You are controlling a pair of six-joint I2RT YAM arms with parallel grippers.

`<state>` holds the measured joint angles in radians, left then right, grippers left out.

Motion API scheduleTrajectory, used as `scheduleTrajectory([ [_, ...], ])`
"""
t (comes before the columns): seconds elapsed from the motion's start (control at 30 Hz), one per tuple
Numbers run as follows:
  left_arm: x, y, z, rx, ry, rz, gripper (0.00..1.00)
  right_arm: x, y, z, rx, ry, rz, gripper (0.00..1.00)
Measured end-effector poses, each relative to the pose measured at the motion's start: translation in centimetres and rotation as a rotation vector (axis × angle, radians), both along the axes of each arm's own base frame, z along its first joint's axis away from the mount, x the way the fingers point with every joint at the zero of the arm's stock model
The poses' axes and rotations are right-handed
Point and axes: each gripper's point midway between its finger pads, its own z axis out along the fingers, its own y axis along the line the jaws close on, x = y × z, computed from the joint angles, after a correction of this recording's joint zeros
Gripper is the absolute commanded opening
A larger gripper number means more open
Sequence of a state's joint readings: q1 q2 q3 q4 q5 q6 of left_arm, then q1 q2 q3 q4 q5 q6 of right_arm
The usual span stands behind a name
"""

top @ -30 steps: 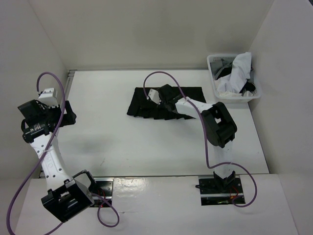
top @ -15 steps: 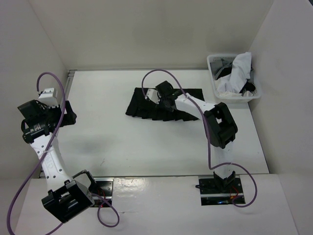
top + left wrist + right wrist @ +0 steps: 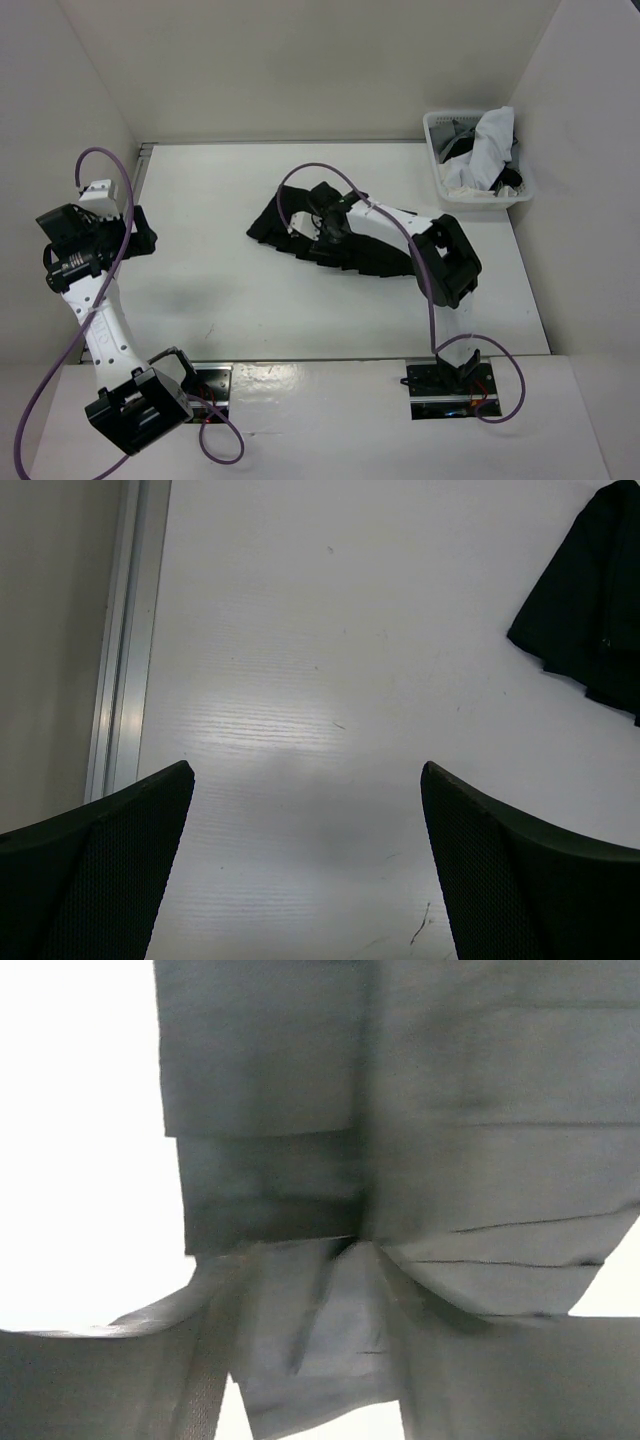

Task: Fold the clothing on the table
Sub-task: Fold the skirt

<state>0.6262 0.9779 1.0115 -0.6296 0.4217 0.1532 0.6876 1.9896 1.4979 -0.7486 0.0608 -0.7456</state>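
Top external, first. Shows the skirt (image 3: 272,226) mid-worktop (image 3: 220,290), slanted from back-left to near-right and rumpled under the right arm. Puts the right end effector (image 3: 322,222) down on the fabric, toward its left half. Finds the left end effector (image 3: 135,232) at the far left, well apart from the skirt, spread wide. Shows a basket (image 3: 436,165) of white and grey garments in the back-right corner. Against a second ago: had the skirt lying straighter and farther back, with the right end effector nearer its back edge; leaves the left arm as it was.

Left wrist. Looks down on bare worktop (image 3: 300,630) between wide-spread fingers (image 3: 130,840), gripping nothing; catches a skirt (image 3: 590,600) corner at the upper right.

Right wrist. Fills with pleated skirt (image 3: 450,1160); shows the fingers (image 3: 100,1380) parted, with a loose fold between them, not pinched.
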Motion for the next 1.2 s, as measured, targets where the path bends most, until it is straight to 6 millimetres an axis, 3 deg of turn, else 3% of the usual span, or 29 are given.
scheduleTrajectory([
  [0.07,0.0,0.0,0.0,-0.002,-0.001,-0.002,1.0,-1.2,-0.1,-0.5,-0.001,0.056,0.007,0.8],
  [0.1,0.0,-0.1,0.0,-0.002,-0.001,-0.003,1.0,-1.6,-0.1,-0.6,0.004,0.08,0.011,0.92],
  [0.17,0.0,-0.1,0.0,-0.003,-0.001,-0.006,1.0,-2.3,0.0,-0.6,0.042,0.125,-0.004,0.99],
  [0.27,0.1,-0.4,-0.4,-0.018,0.009,-0.022,1.0,-2.1,-0.1,0.6,0.143,0.177,-0.087,0.99],
  [0.33,0.5,-0.8,-1.1,-0.033,0.033,-0.04,1.0,-0.2,-0.9,2.3,0.228,0.176,-0.189,0.99],
  [0.47,2.5,-4.0,-3.6,-0.046,0.155,-0.166,1.0,4.0,-4.7,5.6,0.365,0.125,-0.443,0.99],
  [0.53,3.9,-6.1,-4.0,-0.028,0.2,-0.249,1.0,4.8,-6.8,6.2,0.388,0.111,-0.558,0.99],
  [0.63,6.8,-9.1,-4.7,0.023,0.256,-0.361,1.0,4.3,-8.2,5.4,0.379,0.124,-0.67,0.99],
  [0.73,9.1,-13.1,-6.7,0.063,0.325,-0.478,1.0,2.6,-8.3,3.5,0.343,0.174,-0.732,0.99],
  [0.87,9.6,-17.8,-10.4,0.09,0.423,-0.601,1.0,1.3,-8.9,1.9,0.305,0.206,-0.805,0.99],
  [1.03,10.6,-19.7,-12.7,0.087,0.468,-0.635,1.0,1.1,-10.5,1.0,0.286,0.205,-0.887,0.99],
  [1.2,12.9,-21.8,-12.3,0.046,0.432,-0.657,1.0,1.9,-13.4,0.5,0.283,0.192,-0.985,0.98],
])
